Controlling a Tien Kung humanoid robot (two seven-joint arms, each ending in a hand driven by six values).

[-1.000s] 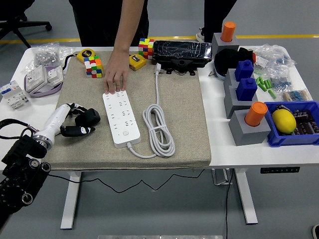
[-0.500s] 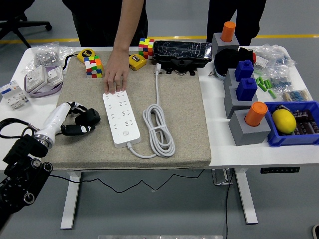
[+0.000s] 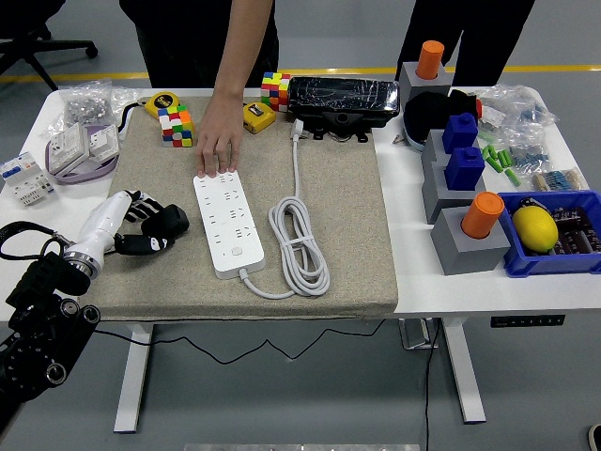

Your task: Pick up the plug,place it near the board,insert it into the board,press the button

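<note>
Table [image 3: 470, 287]: white, with a beige mat [image 3: 347, 235] over its middle.
Board [image 3: 225, 224]: your white power strip lies lengthwise on the mat, left of centre, its button end toward you.
Cord [image 3: 299, 246]: white, coiled just right of the board, one run going up to the black box [image 3: 343, 99] at the far edge.
Person's hand [image 3: 218, 141]: reaching from the far side, fingertips pressing the board's far end flat.
Plug [image 3: 165, 222]: black, on the mat just left of the board, not touching it.
Left hand [image 3: 127, 224]: white forearm comes in from the lower left; your hand sits at the plug. You cannot tell from here whether the fingers are closed on it or only resting against it.
Left arm base [image 3: 42, 315]: black joints and cable at the lower left corner, off the table edge.
Right hand: not in view.
Left clutter: cubes [image 3: 175, 125] and a yellow tape measure [image 3: 161, 101] at the mat's far left corner.
Right clutter: grey blocks with orange [image 3: 482, 214] and blue caps, a blue bin [image 3: 582, 256] holding a lemon [image 3: 535, 227].
</note>
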